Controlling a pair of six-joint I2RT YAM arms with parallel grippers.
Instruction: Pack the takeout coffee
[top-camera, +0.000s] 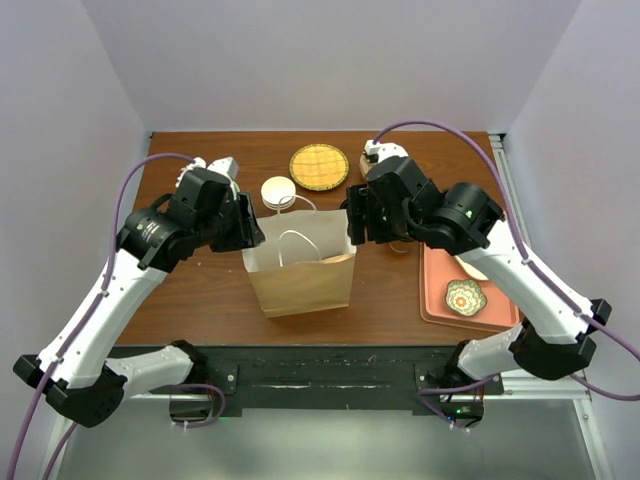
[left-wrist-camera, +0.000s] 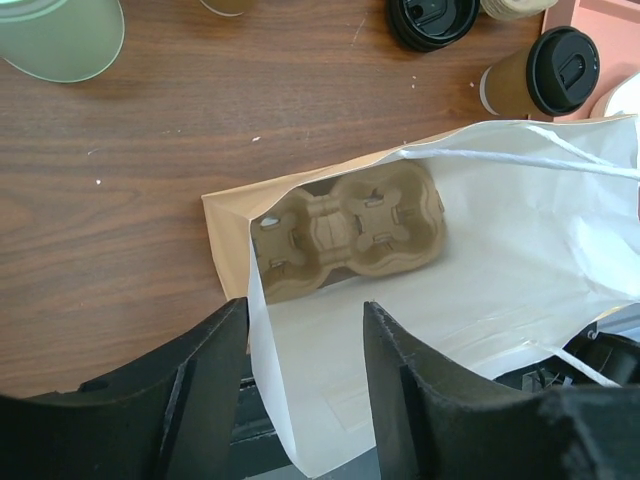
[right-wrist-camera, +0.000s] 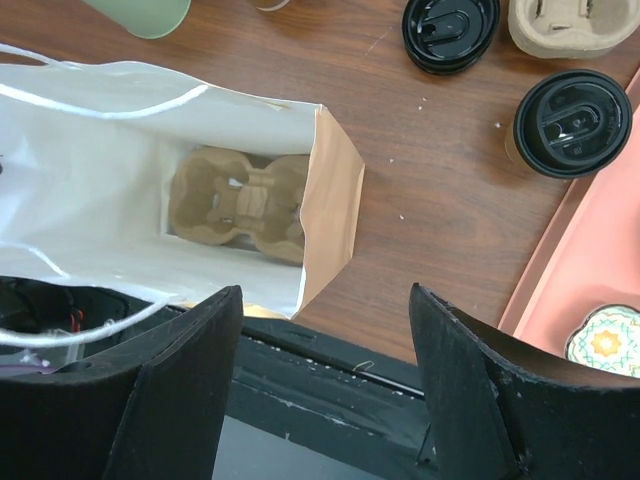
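Both claws are spread wide, and neither pinches anything. The left claw (left-wrist-camera: 305, 330) sits at the 9 o'clock rim of the paper bag (top-camera: 300, 272), with the bag's white inner wall running up between its fingers but not gripped. The right claw (right-wrist-camera: 325, 300) sits at the 3 o'clock rim, and the bag's corner edge shows between its fingers.

1. Bag status: it stands open-mouthed on the counter (top-camera: 200, 290). A moulded pulp cup carrier (right-wrist-camera: 240, 205) lies flat on its floor, and its wells look vacant.
2. Cargo status: the takeout coffee (right-wrist-camera: 572, 122) is not yet packed. It stands upright on the counter outside the bag, at 2 o'clock from the bag mouth in the right wrist view, just beside the salmon tray (right-wrist-camera: 590, 270). A loose black lid (right-wrist-camera: 450, 30) lies at 12 o'clock and is not the target.
3. Step in hand, as judged: the bag is still being set and the coffee pickup has not begun.

Next move, as judged: both claws should close on the bag rim to adjust the bag. The right claw is nearer the cup, so it should then clear the bag rim and travel to the cup. It should close on the kraft wall below the lid, hold the cup vertical, and lower it into a carrier well. Watch the string handles (right-wrist-camera: 110, 100) across the opening, which could snag the fingers.
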